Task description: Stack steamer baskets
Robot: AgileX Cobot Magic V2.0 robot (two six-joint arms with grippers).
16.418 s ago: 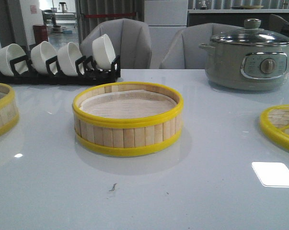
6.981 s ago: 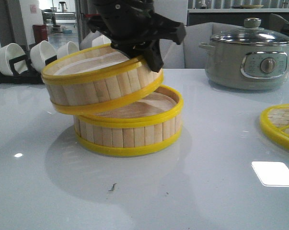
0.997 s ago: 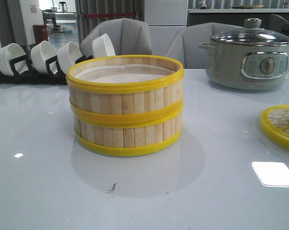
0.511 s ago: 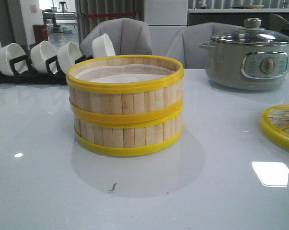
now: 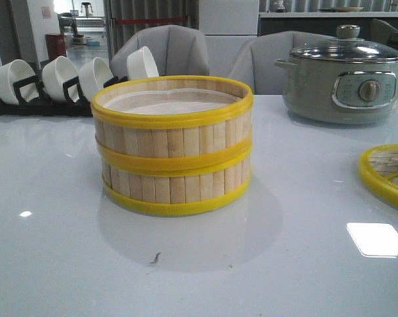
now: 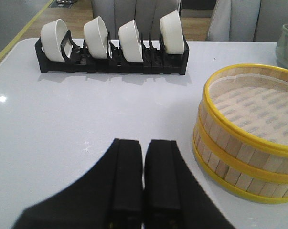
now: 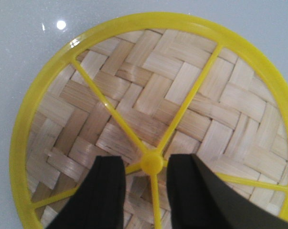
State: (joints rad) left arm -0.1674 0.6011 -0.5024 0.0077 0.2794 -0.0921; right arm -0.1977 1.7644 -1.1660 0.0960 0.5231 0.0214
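Observation:
Two steamer baskets stand stacked at the table's middle: the upper basket [image 5: 172, 129] sits squarely on the lower basket [image 5: 175, 188], white liner showing inside. The stack also shows in the left wrist view [image 6: 249, 138]. My left gripper [image 6: 144, 145] is shut and empty, high over the table, apart from the stack. My right gripper [image 7: 144, 164] is open above the woven lid [image 7: 153, 95], its fingers either side of the yellow knob [image 7: 152, 162] without closing on it. Neither gripper shows in the front view.
A black rack with white bowls [image 5: 73, 82] stands at the back left, also in the left wrist view [image 6: 112, 47]. A grey-green electric pot [image 5: 344, 79] stands at the back right. The woven lid's edge [image 5: 383, 175] lies at the right.
Earlier the left gripper carried the second basket from the left onto the first and let go. In the last second nothing has visibly moved.

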